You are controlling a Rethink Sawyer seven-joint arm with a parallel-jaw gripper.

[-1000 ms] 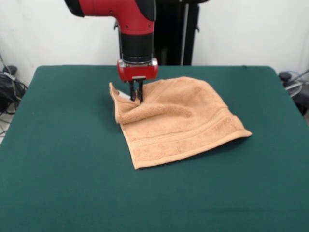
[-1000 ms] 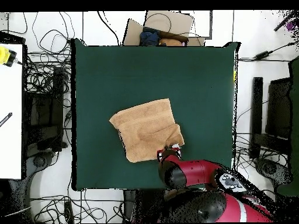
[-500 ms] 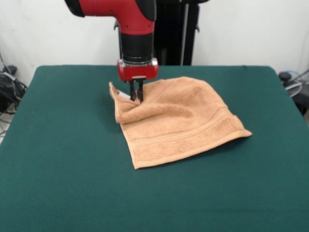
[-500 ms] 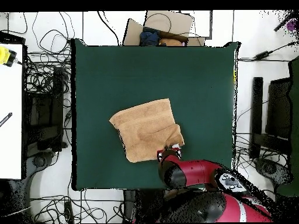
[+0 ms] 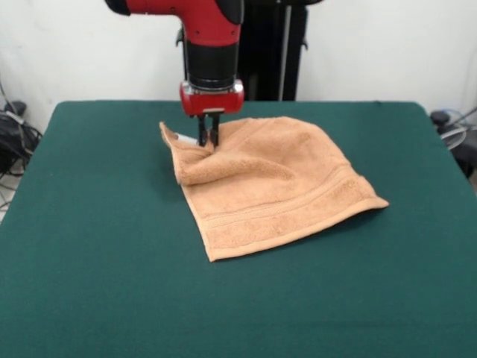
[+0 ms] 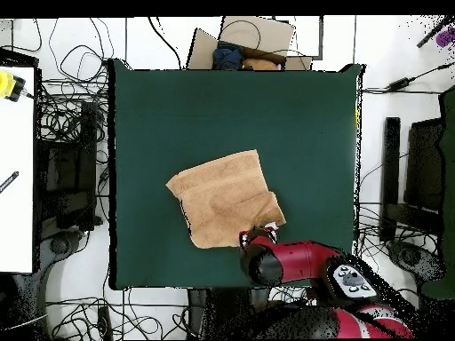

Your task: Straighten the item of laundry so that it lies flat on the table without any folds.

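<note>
Small tan-orange terry towel [image 5: 272, 183] lies mid-way across dark green cloth-topped table [image 5: 89, 283], nearer robot-side edge. Red-and-black arm's gripper [image 5: 209, 139] pinched narrow on folded-over towel corner, raised slightly; likely lifting flap to drag it outward and undo fold. Rest lies rumpled.

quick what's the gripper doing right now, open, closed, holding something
Gripper: shut on the folded corner of the small tan-orange terry towel, lifting it slightly off the dark green table.
</note>
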